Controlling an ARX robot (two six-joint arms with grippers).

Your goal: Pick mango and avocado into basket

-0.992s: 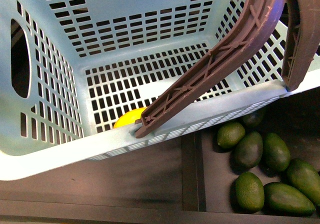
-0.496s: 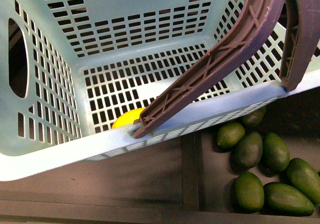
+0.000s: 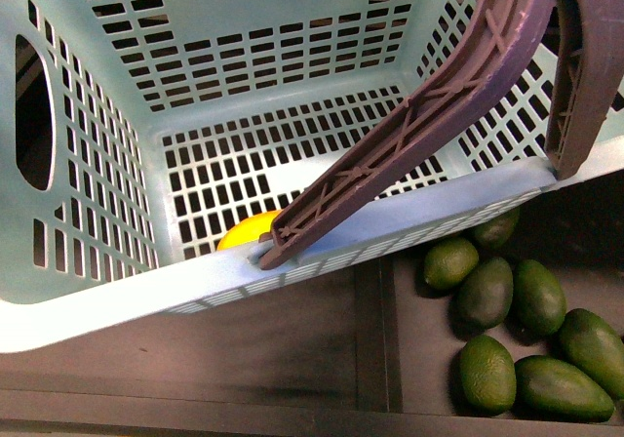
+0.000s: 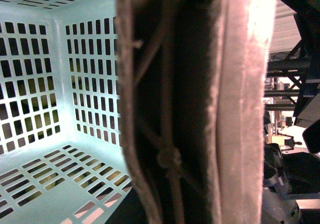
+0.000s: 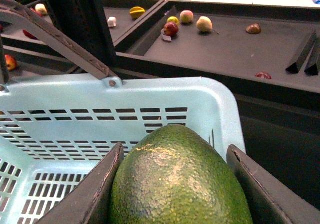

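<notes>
The right fingers [image 5: 172,184] clasp a dark green, bumpy-skinned oval avocado [image 5: 177,179] at the rim of the light teal slotted plastic basket [image 5: 125,91]. A yellow mango [image 3: 249,230] lies on the basket's floor against its near wall. The left fingers are hidden behind a brown ribbed handle [image 4: 190,104]; I cannot tell their state.

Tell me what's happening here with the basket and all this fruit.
The right gripper holds an avocado between its fingers, just over the rim of the teal basket. A mango already lies in the basket's near corner, partly hidden by a brown handle. More avocados sit in the dark bin beside the basket. The left gripper isn't visible.
</notes>
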